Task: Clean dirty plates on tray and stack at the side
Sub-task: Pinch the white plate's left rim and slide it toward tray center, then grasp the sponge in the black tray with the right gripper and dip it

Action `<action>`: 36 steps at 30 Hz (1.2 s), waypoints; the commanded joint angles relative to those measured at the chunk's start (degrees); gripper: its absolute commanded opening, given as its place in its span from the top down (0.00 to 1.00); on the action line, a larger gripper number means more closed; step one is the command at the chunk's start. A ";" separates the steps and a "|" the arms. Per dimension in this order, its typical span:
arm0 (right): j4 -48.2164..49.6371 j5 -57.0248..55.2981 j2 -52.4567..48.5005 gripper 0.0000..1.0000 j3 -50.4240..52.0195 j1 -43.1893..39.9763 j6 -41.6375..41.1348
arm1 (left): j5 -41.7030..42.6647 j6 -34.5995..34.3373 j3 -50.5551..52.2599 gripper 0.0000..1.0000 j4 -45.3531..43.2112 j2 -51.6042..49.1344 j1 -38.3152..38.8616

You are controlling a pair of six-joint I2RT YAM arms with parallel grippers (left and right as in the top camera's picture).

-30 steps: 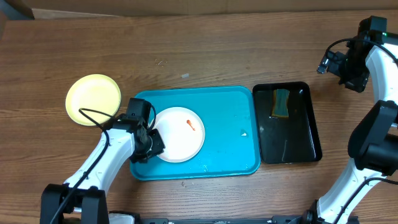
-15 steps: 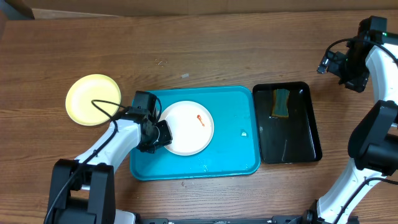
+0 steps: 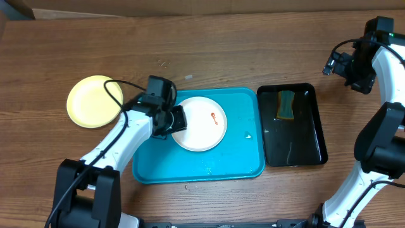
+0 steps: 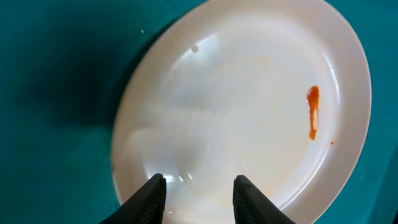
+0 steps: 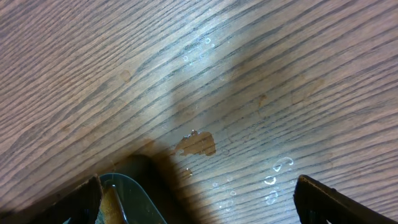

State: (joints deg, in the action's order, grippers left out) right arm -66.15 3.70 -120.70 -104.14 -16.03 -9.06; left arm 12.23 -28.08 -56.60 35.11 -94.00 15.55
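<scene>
A white plate [image 3: 200, 123] with a red-orange smear [image 3: 217, 116] lies on the turquoise tray [image 3: 234, 152]. My left gripper [image 3: 179, 119] is at the plate's left edge. In the left wrist view its two fingers stand a little apart over the near part of the plate [image 4: 249, 106], and nothing is pinched between them [image 4: 199, 178]. The smear [image 4: 313, 112] shows at the right. A pale yellow plate [image 3: 95, 101] rests on the table left of the tray. My right gripper [image 3: 338, 65] hangs wide open and empty over bare wood [image 5: 198, 186] at the far right.
A black tray [image 3: 316, 139] right of the turquoise one holds a sponge [image 3: 286, 104]; its corner [image 5: 134, 199] shows in the right wrist view. Water drops [image 5: 277, 168] dot the wood there. Cardboard borders the table's back edge [image 3: 190, 5].
My left gripper and the white plate have moved together up and to the right across the tray. The right arm has not moved.
</scene>
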 commanded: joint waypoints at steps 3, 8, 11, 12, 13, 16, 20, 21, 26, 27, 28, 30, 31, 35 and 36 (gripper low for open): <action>0.11 0.26 1.33 0.00 -0.94 -0.07 -0.39 | -6.29 1.07 -6.21 0.62 7.15 -0.39 0.94; 0.11 0.26 1.33 0.00 -0.94 -0.07 -0.39 | -11.08 4.85 -13.35 0.64 15.82 -0.39 0.85; 0.11 0.26 1.33 0.00 -0.94 -0.07 -0.39 | -13.05 5.16 -13.05 0.65 17.09 -0.76 0.90; 0.11 0.26 1.33 0.00 -0.94 -0.07 -0.39 | -13.22 5.16 -12.79 0.65 17.31 -1.16 0.87; 0.11 0.26 1.33 0.00 -0.94 -0.07 -0.39 | -13.27 5.18 -12.61 0.65 17.40 -1.86 0.90; 0.11 0.26 1.33 0.00 -0.94 -0.07 -0.39 | -13.62 5.16 -12.55 0.66 17.33 -4.44 0.94; 0.11 0.26 1.33 0.00 -0.94 -0.07 -0.39 | -13.62 5.16 -12.55 0.66 16.02 -8.92 0.94; 0.11 0.26 1.33 0.00 -0.94 -0.07 -0.39 | -12.79 5.16 -12.55 0.66 15.69 -9.84 0.92; 0.11 0.24 1.33 0.00 -0.94 -0.07 -0.39 | -12.00 5.18 -12.55 0.73 14.34 -12.61 0.94; 0.11 0.26 1.33 0.00 -0.94 -0.07 -0.39 | -12.00 5.18 -12.55 0.74 14.12 -12.76 0.94; 0.11 0.24 1.33 0.00 -0.94 -0.07 -0.39 | -12.00 5.18 -12.55 0.75 14.05 -12.76 0.92; 0.15 0.39 1.33 0.00 -0.94 -0.07 -0.50 | -12.02 5.18 -12.55 0.77 13.88 -12.76 0.92; 0.83 1.51 1.33 0.00 -0.94 -0.07 -1.31 | -12.02 5.18 -12.55 0.77 13.86 -12.76 0.92; 0.09 12.26 1.38 0.00 -1.29 -0.07 -0.09 | -12.02 5.18 -12.55 0.75 13.88 -12.83 0.94; -0.46 15.78 1.40 0.01 -1.79 -0.07 2.25 | -12.02 5.18 -12.55 0.75 13.88 -12.90 0.94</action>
State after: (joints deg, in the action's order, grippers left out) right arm -66.02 9.39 -120.70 -104.14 -16.03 -9.54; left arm -0.21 -23.57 -69.36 49.23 -106.15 16.49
